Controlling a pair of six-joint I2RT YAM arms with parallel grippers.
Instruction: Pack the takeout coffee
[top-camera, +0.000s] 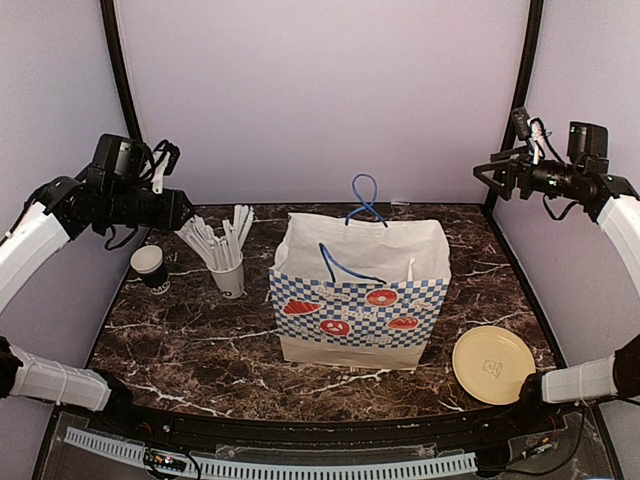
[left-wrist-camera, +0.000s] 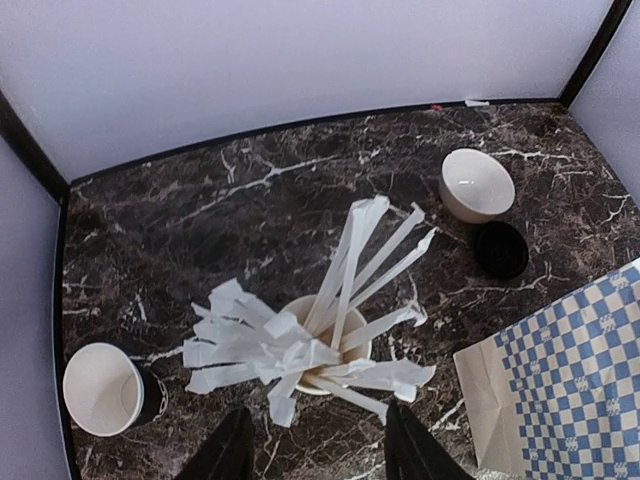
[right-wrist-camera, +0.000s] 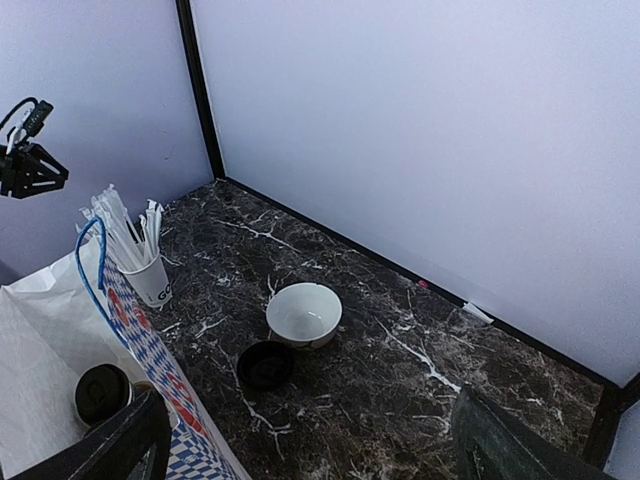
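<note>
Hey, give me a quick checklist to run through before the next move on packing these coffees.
1. Paper bag upright, mouth open: ok.
2. Lidded cup inside the bag: ok.
3. Second cup has its lid on: not ok, it stands open.
4. Loose black lid unobstructed beside the white bowl: ok.
5. Left gripper open and empty: ok.
6. Right gripper open and empty: ok.

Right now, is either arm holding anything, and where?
Nothing is held: the left gripper is open above the cup of sticks, the right gripper open too.
</note>
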